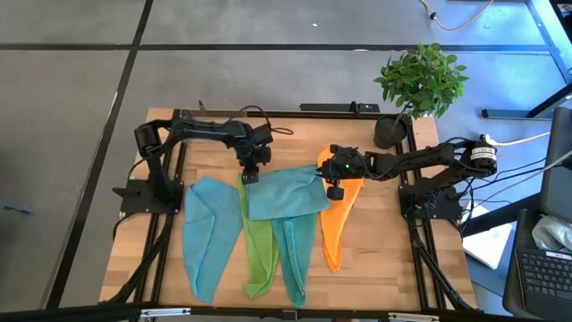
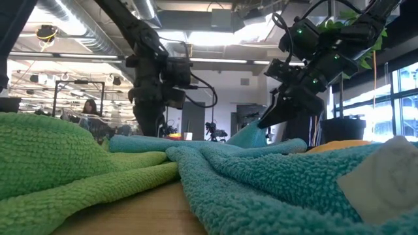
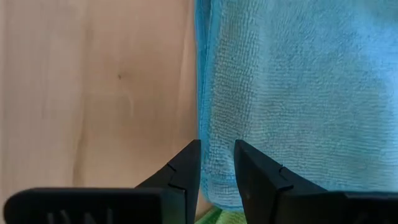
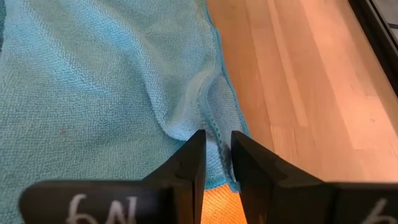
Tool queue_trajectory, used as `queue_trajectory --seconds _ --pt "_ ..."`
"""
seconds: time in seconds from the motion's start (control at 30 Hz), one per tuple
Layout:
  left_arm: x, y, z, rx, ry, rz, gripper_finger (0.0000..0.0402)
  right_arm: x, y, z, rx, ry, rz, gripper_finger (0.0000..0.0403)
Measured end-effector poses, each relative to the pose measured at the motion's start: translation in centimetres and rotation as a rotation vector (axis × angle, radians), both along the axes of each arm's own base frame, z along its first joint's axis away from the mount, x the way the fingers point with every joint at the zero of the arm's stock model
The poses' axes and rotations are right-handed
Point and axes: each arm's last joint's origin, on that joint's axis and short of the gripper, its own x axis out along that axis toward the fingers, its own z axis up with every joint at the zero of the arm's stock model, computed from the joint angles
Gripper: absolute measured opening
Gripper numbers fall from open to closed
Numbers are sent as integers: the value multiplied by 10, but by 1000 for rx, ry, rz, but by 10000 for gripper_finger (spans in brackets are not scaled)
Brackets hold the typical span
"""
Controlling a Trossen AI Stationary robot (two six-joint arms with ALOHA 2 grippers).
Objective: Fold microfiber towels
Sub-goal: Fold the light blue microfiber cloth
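Note:
A light blue towel [image 1: 284, 192] lies spread across the far ends of the other towels. These lie side by side, running toward the table's near edge: a second light blue [image 1: 207, 234], a lime green [image 1: 259, 246], a teal [image 1: 299, 255] and an orange one [image 1: 338, 224]. My left gripper [image 1: 249, 176] is part open over the spread towel's left end, also seen in its wrist view [image 3: 217, 163]. My right gripper [image 1: 334, 190] is shut on its right end, also seen in its wrist view [image 4: 217, 155]. My left gripper is at the spread towel's left edge close to a corner [image 3: 216, 155] with its two fingers parted, from above, pointing down. The cloth beside the fingers lies flat. My right gripper pinches the towel's right edge near a corner [image 4: 216, 140] between its two fingers, from above. A small ridge of cloth [image 4: 186, 115] bunches up before the fingers, and the cloth rises in a peak [image 2: 256, 135] to the gripper.
A potted plant [image 1: 420, 85] stands at the table's far right corner. Bare wood [image 1: 393, 259] lies right of the orange towel and along the far side [image 1: 295, 134]. A black frame rail [image 1: 170, 224] runs along each side.

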Motion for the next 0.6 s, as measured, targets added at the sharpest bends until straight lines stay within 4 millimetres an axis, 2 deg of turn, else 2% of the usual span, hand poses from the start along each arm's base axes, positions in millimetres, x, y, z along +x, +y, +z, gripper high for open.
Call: queue_trajectory --seconds 0.37,0.6 --pt "-2 1 0 66 45 -6 89 0 0 0 -1 0 1 78" --pt "-1 1 -8 3 41 -11 89 0 1 -1 19 2 25 78"
